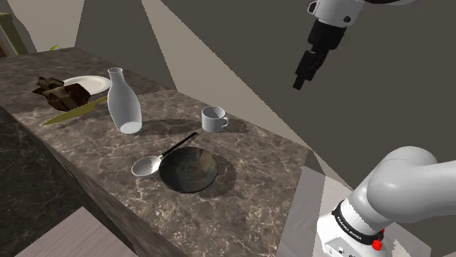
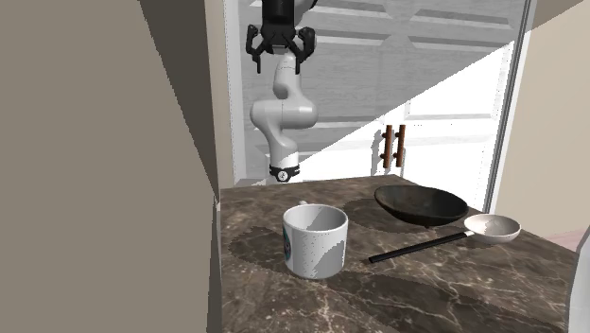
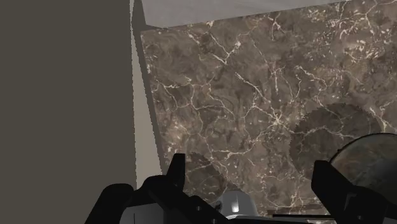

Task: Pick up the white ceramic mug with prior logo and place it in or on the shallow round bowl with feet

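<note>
the tool (image 1: 301, 80) is hovering high over the counter (image 1: 88, 146), its fingers standing wide apart and gripping nothing. the white mug (image 1: 213, 118) is sitting upright well below it, toward the shoulder view's left, near the dark bowl (image 1: 188, 169). the mug's logo is showing only edge-on, unreadable.
</note>
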Controlling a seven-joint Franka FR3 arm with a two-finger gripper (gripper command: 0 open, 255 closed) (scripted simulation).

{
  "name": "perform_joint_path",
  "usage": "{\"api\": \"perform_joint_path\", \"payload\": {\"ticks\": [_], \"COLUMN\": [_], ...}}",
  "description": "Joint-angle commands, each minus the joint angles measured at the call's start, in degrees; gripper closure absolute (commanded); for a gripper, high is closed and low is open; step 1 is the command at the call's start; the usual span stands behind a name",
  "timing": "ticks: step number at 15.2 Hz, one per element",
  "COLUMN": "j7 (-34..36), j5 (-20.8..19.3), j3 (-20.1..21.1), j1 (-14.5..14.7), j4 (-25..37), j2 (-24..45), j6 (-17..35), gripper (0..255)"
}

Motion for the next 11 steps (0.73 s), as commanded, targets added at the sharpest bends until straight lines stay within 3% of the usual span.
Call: {"api": "perform_joint_path", "payload": {"ticks": [1,11], "j7": [0.0,0.5], "j5": [0.0,0.6], "j3": [0.0,1.3], "j1": [0.0,-0.1], "j4": [0.0,2.9], "j2": [0.0,19.2], "j6": [0.0,14.8], "gripper": [0,0]}}
